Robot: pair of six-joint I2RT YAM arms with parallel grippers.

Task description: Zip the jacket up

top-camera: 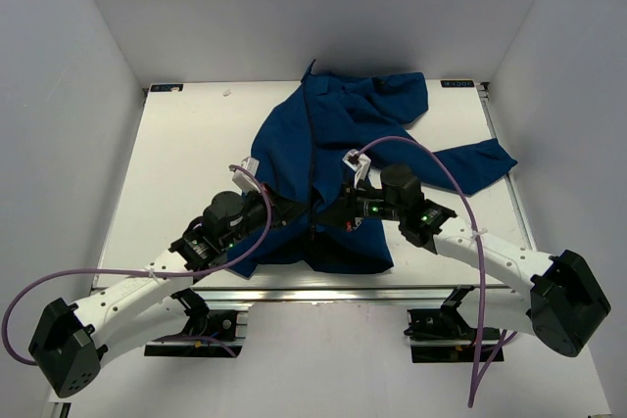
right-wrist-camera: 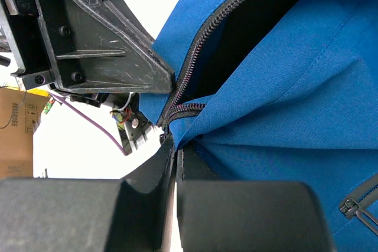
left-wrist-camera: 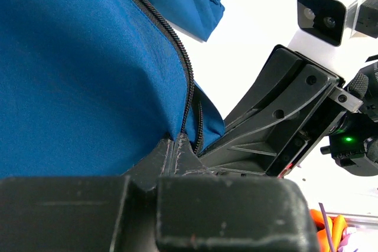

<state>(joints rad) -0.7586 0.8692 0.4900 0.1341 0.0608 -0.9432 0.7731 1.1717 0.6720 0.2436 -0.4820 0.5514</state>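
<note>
L hand [top-camera: 302, 214], R hand [top-camera: 333, 212], both pinching 1 jacket [top-camera: 343, 124]

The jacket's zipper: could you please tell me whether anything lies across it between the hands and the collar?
Nothing visible does. The left hand and right hand are shut on the jacket near the zipper's lower end, and from there the zipper line runs uncovered to the collar.

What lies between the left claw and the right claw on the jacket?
The dark zipper of the jacket, with a little blue fabric beside it. The left claw and right claw face each other across it, as the top view shows.
</note>
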